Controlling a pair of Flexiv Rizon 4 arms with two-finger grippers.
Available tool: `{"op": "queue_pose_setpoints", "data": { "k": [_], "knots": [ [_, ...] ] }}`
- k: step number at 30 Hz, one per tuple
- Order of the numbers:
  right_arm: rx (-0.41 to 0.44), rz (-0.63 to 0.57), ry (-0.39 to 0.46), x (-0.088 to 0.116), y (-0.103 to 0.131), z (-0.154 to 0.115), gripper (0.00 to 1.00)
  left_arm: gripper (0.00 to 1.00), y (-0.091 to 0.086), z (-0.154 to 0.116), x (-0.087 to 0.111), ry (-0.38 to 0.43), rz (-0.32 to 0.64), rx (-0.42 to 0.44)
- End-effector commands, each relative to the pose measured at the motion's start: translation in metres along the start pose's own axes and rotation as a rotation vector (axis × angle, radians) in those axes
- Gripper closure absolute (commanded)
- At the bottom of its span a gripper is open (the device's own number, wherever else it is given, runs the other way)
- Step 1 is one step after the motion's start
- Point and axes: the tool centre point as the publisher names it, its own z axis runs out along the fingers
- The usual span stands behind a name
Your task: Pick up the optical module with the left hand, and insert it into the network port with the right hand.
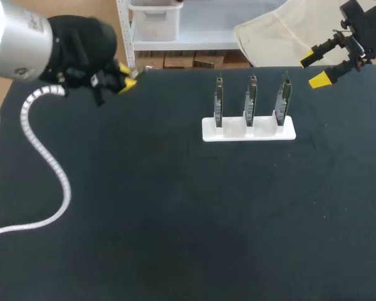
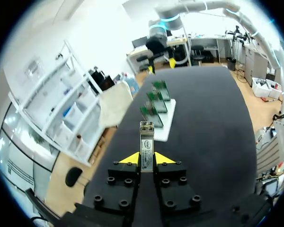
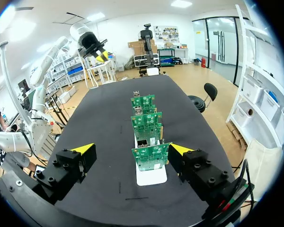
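Left jaws clamp slim metal optical module (image 2: 146, 144) | right jaws apart

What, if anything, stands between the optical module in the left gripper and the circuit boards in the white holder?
Nothing visible does. The left gripper holds the optical module, and only bare black table lies between it and the circuit boards in the white holder. The open right gripper is on the boards' far side.

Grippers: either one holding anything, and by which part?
Left gripper is shut on the optical module, pinching its near end; the rest juts ahead. Right gripper is open and holds nothing.
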Motion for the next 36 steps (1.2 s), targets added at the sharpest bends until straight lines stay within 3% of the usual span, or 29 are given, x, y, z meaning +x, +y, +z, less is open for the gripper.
{"op": "queue_pose_setpoints", "data": {
  "k": [1, 10, 17, 21, 36],
  "knots": [
    [0.003, 0.000, 0.001, 0.000, 0.001, 0.000, 0.00, 1.00, 0.018, 0.024, -0.023, -0.104, 0.022, 0.008],
    [0.003, 0.000, 0.001, 0.000, 0.001, 0.000, 0.00, 1.00, 0.033, 0.052, -0.083, -0.346, -0.020, 0.023],
    [0.003, 0.000, 0.001, 0.000, 0.001, 0.000, 0.00, 1.00, 0.038, 0.073, -0.113, -0.457, -0.059, 0.053],
    [0.003, 0.000, 0.001, 0.000, 0.001, 0.000, 0.00, 1.00, 0.040, 0.080, -0.123, -0.461, -0.030, 0.060],
    [0.003, 0.000, 0.001, 0.000, 0.001, 0.000, 0.00, 1.00, 0.040, 0.080, -0.123, -0.452, -0.017, 0.062]
  ]
}}
